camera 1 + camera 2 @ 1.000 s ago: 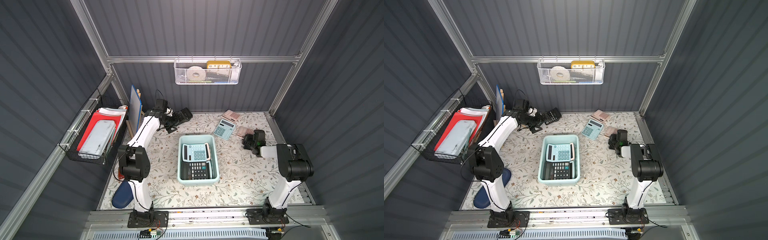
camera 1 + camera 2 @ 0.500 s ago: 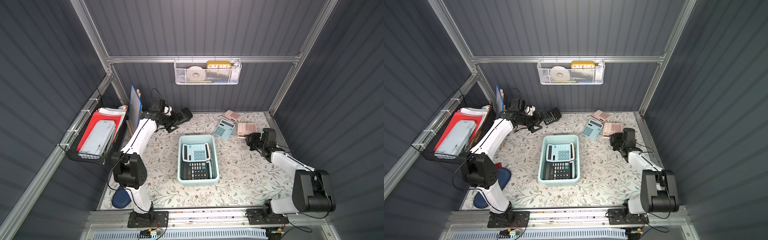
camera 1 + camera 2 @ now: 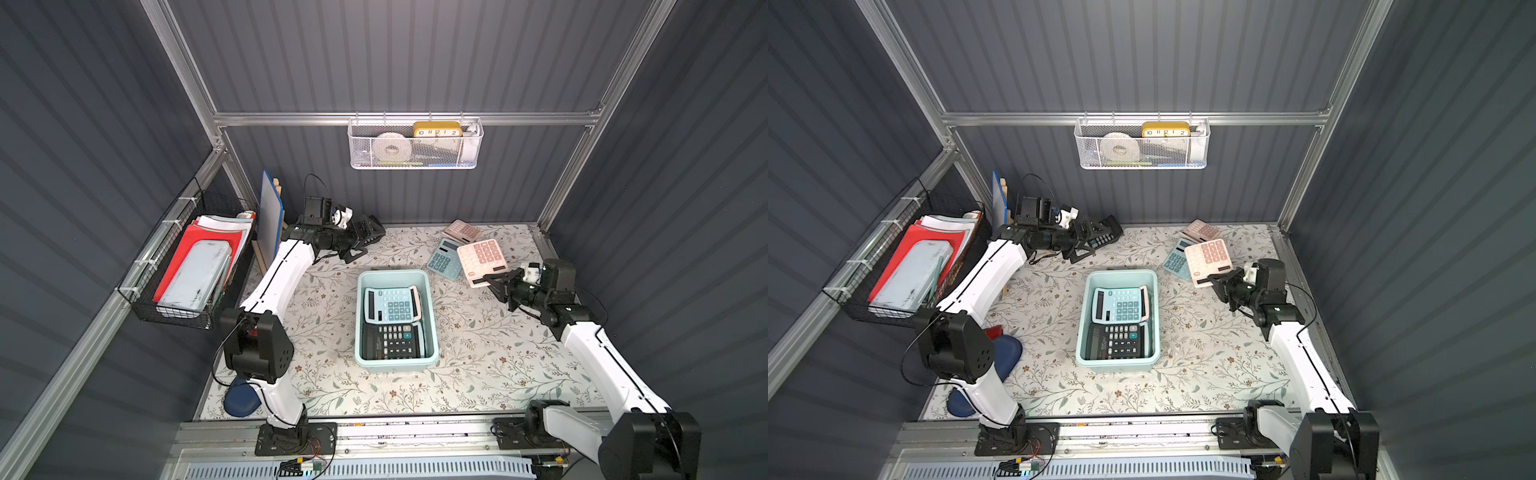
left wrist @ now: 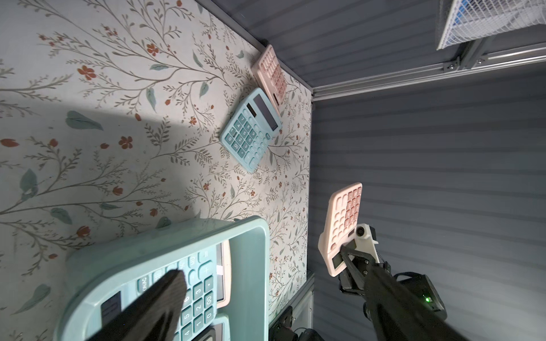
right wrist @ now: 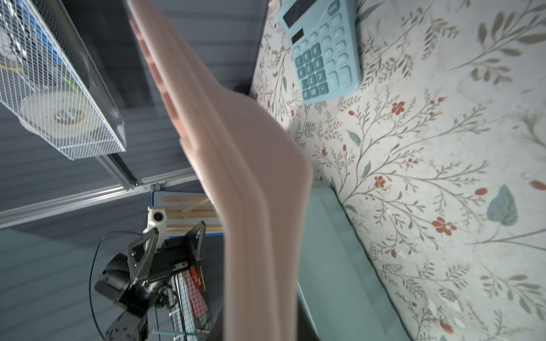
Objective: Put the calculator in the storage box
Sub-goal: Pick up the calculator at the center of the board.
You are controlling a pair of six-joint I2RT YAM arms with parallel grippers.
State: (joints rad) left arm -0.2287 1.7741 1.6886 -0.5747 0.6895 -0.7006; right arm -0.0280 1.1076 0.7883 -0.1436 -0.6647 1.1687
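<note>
A pale pink calculator [image 3: 482,259] hangs tilted above the table's back right, with my right gripper [image 3: 494,280] shut on its display end. The right wrist view shows it edge-on [image 5: 251,177]; the left wrist view shows it in the air [image 4: 342,224]. The mint-blue storage box [image 3: 395,275] stands mid-table to the gripper's left. It holds a mint calculator on a pink one, and a black calculator. At the back left my left gripper [image 3: 368,239] stands open over a black calculator [image 3: 1106,237] by the wall. One of its fingers [image 4: 159,304] shows in front of the box [image 4: 165,239].
A blue calculator [image 3: 444,262] and a dusty pink calculator [image 3: 461,230] lie at the back right, beside the held one. A white mesh basket [image 3: 415,145] hangs on the back wall. A black wire basket [image 3: 183,270] with folders is on the left wall. A blue board [image 3: 270,216] leans at the back left.
The pale pink calculator has come up off the table in my right gripper. The right arm's elbow has swung down toward the front. The left arm has shifted only slightly.
</note>
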